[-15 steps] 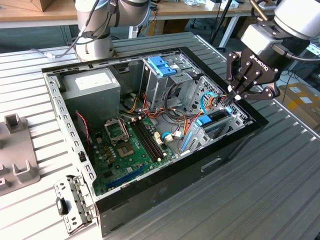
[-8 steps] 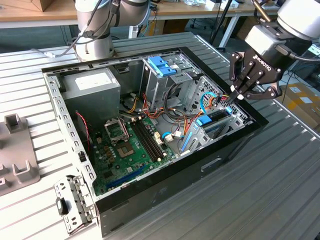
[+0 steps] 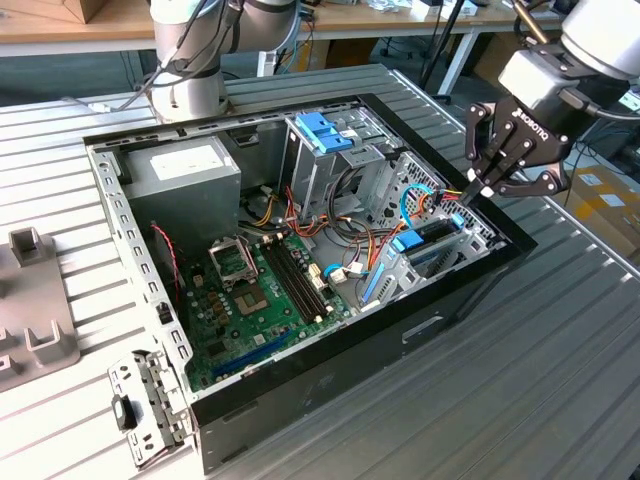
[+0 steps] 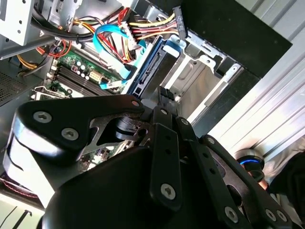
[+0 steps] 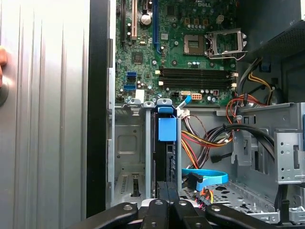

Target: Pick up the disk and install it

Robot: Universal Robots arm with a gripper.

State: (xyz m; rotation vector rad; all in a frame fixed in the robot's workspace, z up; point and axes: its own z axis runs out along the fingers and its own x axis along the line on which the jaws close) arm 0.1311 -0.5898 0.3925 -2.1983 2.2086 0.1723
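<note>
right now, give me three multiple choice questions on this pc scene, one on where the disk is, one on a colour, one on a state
1. Where is the disk?
A. flat on the metal table
B. standing on edge in the drive bay of the computer case
C. on top of the power supply

2. What colour is the disk's carrier frame?
A. red
B. green
C. blue

3. What state is the motherboard processor socket in?
A. bare, with no cooler on it
B. covered by a fan
C. hidden by cables

Answers: 1 B, in the first wrist view it stands upright between the bay's metal walls, with the gripper at its end. 2 C, the tab and edge show bright blue. 3 A, the socket frame lies exposed.
</note>
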